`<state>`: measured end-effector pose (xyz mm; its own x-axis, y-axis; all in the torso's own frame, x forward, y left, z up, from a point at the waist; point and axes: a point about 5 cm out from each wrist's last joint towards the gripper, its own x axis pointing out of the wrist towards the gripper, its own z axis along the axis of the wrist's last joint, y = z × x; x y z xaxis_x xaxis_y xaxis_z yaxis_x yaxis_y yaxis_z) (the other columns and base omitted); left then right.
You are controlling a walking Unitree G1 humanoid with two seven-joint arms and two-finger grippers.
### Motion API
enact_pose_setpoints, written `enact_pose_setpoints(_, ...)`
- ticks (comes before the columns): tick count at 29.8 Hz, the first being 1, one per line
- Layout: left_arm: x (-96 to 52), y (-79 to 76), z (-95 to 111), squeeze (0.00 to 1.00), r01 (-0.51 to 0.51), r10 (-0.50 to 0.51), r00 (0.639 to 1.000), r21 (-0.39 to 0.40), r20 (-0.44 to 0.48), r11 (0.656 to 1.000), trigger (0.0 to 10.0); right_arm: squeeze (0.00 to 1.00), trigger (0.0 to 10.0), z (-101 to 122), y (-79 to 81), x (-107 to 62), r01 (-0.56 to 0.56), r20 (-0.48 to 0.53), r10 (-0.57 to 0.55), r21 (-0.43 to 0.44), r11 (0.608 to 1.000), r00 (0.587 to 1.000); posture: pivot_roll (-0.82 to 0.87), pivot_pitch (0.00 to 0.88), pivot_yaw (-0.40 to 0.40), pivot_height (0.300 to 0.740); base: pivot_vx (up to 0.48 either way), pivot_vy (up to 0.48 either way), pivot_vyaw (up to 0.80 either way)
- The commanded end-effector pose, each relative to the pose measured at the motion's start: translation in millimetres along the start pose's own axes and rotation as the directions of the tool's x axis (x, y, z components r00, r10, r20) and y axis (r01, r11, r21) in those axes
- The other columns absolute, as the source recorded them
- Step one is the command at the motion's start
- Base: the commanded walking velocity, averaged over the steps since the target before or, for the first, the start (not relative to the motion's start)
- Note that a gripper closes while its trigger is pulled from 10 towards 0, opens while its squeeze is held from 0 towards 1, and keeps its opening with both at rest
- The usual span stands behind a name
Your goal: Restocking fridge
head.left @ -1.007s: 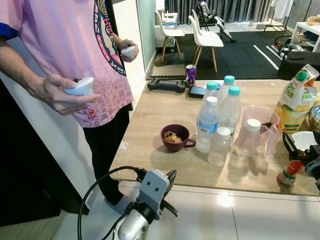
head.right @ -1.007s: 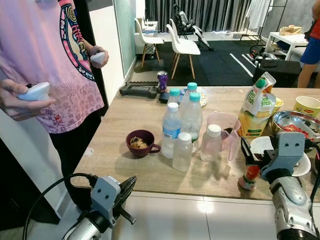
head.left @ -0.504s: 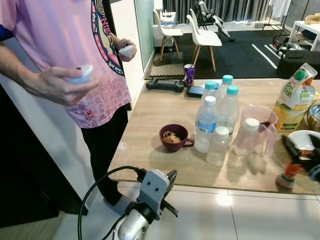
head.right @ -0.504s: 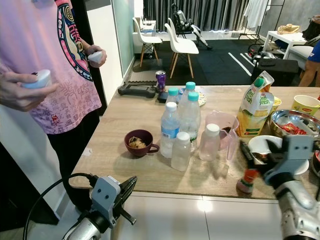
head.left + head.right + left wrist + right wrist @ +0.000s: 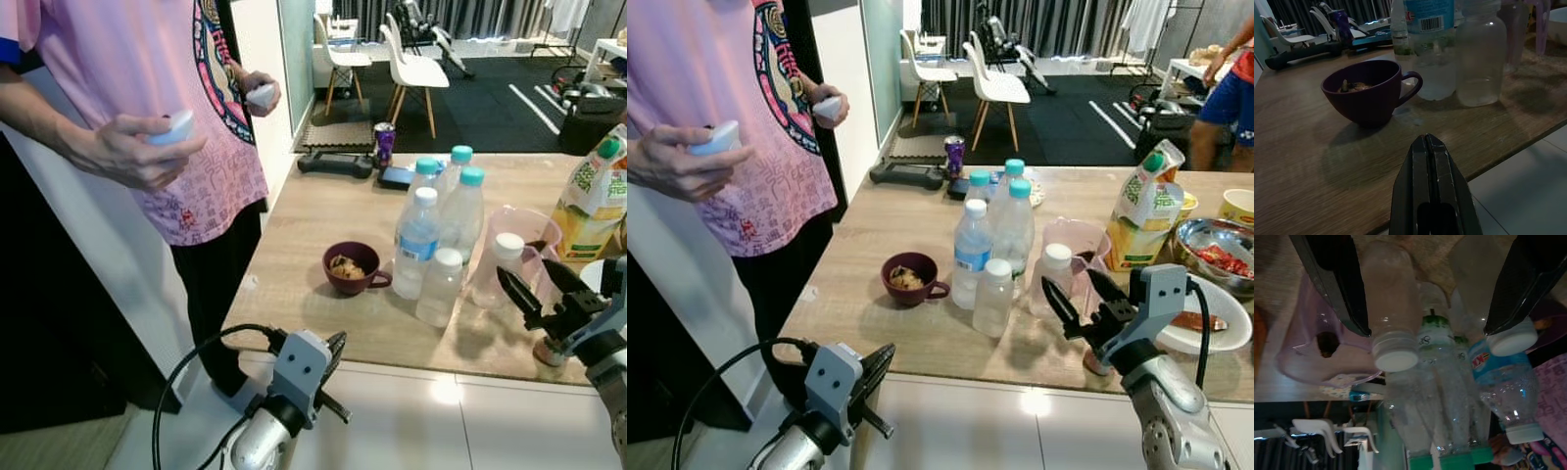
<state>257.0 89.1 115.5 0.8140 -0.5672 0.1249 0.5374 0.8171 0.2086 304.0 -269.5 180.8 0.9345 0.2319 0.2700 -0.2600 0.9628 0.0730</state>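
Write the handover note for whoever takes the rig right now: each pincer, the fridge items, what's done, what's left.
Right pincer: open, empty, raised at the wooden table's near edge, aimed at the small clear white-capped bottle in front of the pale pink plastic jug.
Left pincer: shut, empty, low at the table edge, facing the dark purple mug.
Items: five more clear bottles clustered mid-table; green-and-yellow juice carton beside the jug.
Done: nothing gripped.
Left: grasp a bottle, take it to the fridge, repeat.
Person in a pink shirt stands at the table's left end.
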Motion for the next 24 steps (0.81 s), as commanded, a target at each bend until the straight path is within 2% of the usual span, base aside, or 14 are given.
enact_pose_setpoints(1, -1.3, 1.8, 1, 0.0, 0.0, 0.0, 1.0, 0.007, -0.002, 1.0, 10.0, 0.15, 10.0, 2, -2.0, -3.6, 0.015, 0.011, -0.015, -0.014, 1.0, 1.0, 0.05, 0.113, 0.041, 0.74, 0.0, 0.0, 0.0)
enact_pose_setpoints(3, -1.1, 1.8, 0, 0.0, 0.001, -0.001, 1.0, 0.008, -0.001, 1.0, 10.0, 0.16, 10.0, 2, -4.3, -5.4, 0.031, 0.009, -0.031, -0.021, 0.999, 0.999, 0.04, 0.113, 0.044, 0.74, 0.0, 0.0, 0.0)
enact_pose_setpoints(4, -0.8, 1.7, 1, 0.0, 0.002, -0.002, 1.0, 0.008, 0.0, 1.0, 10.0, 0.2, 10.0, 2, -8.9, -8.4, 0.062, 0.01, -0.062, -0.019, 0.998, 0.998, 0.05, 0.113, 0.044, 0.74, 0.0, 0.0, 0.0)
enact_pose_setpoints(7, -0.5, 1.7, 1, 0.0, 0.002, -0.002, 1.0, 0.008, 0.001, 1.0, 10.0, 0.2, 10.0, 1, -11.9, -10.6, 0.084, 0.012, -0.084, -0.017, 0.996, 0.996, 0.05, 0.113, 0.044, 0.74, 0.0, 0.0, 0.0)
enact_pose_setpoints(8, -0.3, 1.8, 1, 0.0, 0.003, -0.003, 1.0, 0.008, 0.001, 1.0, 10.0, 0.81, 10.0, 2, -15.0, -12.6, 0.099, 0.014, -0.099, -0.013, 0.995, 0.995, 0.05, 0.113, 0.044, 0.74, 0.0, 0.0, 0.0)
enact_pose_setpoints(9, -0.4, 2.1, 1, 0.0, 0.002, -0.002, 1.0, 0.009, 0.001, 1.0, 10.0, 0.96, 10.0, 3, -20.5, -16.2, 0.118, 0.014, -0.118, -0.017, 0.993, 0.993, 0.05, 0.113, 0.044, 0.74, 0.0, 0.0, 0.0)
enact_pose_setpoints(12, -0.8, 2.4, 1, 0.0, 0.001, -0.001, 1.0, 0.009, 0.0, 1.0, 10.0, 0.96, 10.0, 5, -24.0, -18.4, 0.128, 0.013, -0.128, -0.022, 0.992, 0.992, 0.05, 0.113, 0.044, 0.74, 0.0, 0.0, 0.0)
enact_pose_setpoints(13, -1.4, 2.3, 1, 0.0, 0.002, -0.002, 1.0, 0.01, -0.001, 1.0, 10.0, 0.9, 10.0, 6, -27.8, -21.1, 0.14, 0.009, -0.14, -0.039, 0.989, 0.99, 0.05, 0.113, 0.045, 0.74, 0.0, 0.0, 0.0)
enact_pose_setpoints(14, -1.4, 2.3, 1, 0.0, 0.002, -0.002, 1.0, 0.01, -0.001, 1.0, 10.0, 0.9, 10.0, 6, -27.8, -21.1, 0.14, 0.009, -0.14, -0.039, 0.989, 0.99, 0.05, 0.113, 0.045, 0.74, 0.0, 0.0, 0.0)
enact_pose_setpoints(15, -1.8, 2.2, 0, 0.0, 0.002, -0.002, 1.0, 0.009, -0.002, 1.0, 10.0, 0.69, 10.0, 7, -30.3, -23.1, 0.147, 0.005, -0.147, -0.052, 0.988, 0.989, 0.05, 0.114, 0.046, 0.74, 0.0, 0.0, 0.0)
enact_pose_setpoints(16, -1.9, 2.0, 0, 0.0, 0.004, -0.004, 1.0, 0.009, -0.002, 1.0, 10.0, 0.2, 10.0, 7, -32.9, -25.5, 0.15, -0.004, -0.151, -0.067, 0.986, 0.989, 0.05, 0.114, 0.047, 0.74, 0.0, 0.0, 0.0)
enact_pose_setpoints(18, -1.9, 1.8, 0, 0.0, 0.005, -0.005, 1.0, 0.009, -0.003, 1.0, 10.0, 0.2, 10.0, 7, -34.7, -27.0, 0.153, -0.01, -0.154, -0.076, 0.985, 0.988, 0.05, 0.114, 0.047, 0.74, 0.0, 0.0, 0.0)
enact_pose_setpoints(19, -1.8, 1.7, 0, 0.0, 0.006, -0.006, 1.0, 0.008, -0.003, 1.0, 10.0, 0.12, 10.0, 3, -37.4, -31.6, 0.149, -0.035, -0.153, -0.096, 0.984, 0.988, 0.05, 0.114, 0.047, 0.74, 0.0, 0.0, 0.0)
enact_pose_setpoints(24, -1.5, 1.7, 0, 0.0, 0.007, -0.007, 1.0, 0.007, -0.003, 1.0, 10.0, 0.13, 10.0, -4, -37.6, -37.8, 0.134, -0.076, -0.144, -0.121, 0.984, 0.987, 0.05, 0.116, 0.048, 0.74, 0.0, 0.0, 0.0)
